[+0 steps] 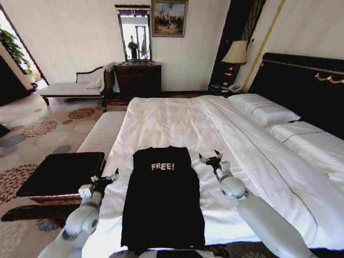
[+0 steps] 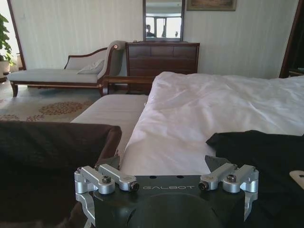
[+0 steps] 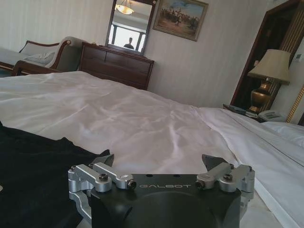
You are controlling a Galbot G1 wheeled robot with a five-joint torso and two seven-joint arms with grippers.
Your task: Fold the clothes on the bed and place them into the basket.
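The clothes, a black T-shirt (image 1: 161,204) with white "FREE!" lettering, lie as a long narrow strip with the sleeves tucked in, at the near end of the white bed (image 1: 177,118). My left gripper (image 1: 106,176) hovers open just left of the shirt, by the bed's edge; in the left wrist view (image 2: 164,164) the shirt (image 2: 266,156) lies beside it. At the shirt's upper right corner my right gripper (image 1: 210,156) is open with nothing between its fingers (image 3: 157,159), the shirt (image 3: 33,175) alongside. The basket (image 1: 62,172), with its black fabric top (image 2: 47,156), stands on a bench left of the bed.
A pale striped bench (image 1: 102,131) runs along the bed's left side beyond the basket. Pillows (image 1: 263,110) and the black headboard (image 1: 306,86) are on the right. A chaise longue (image 1: 72,86), a dark dresser (image 1: 138,79) and a lamp (image 1: 235,52) stand by the far wall.
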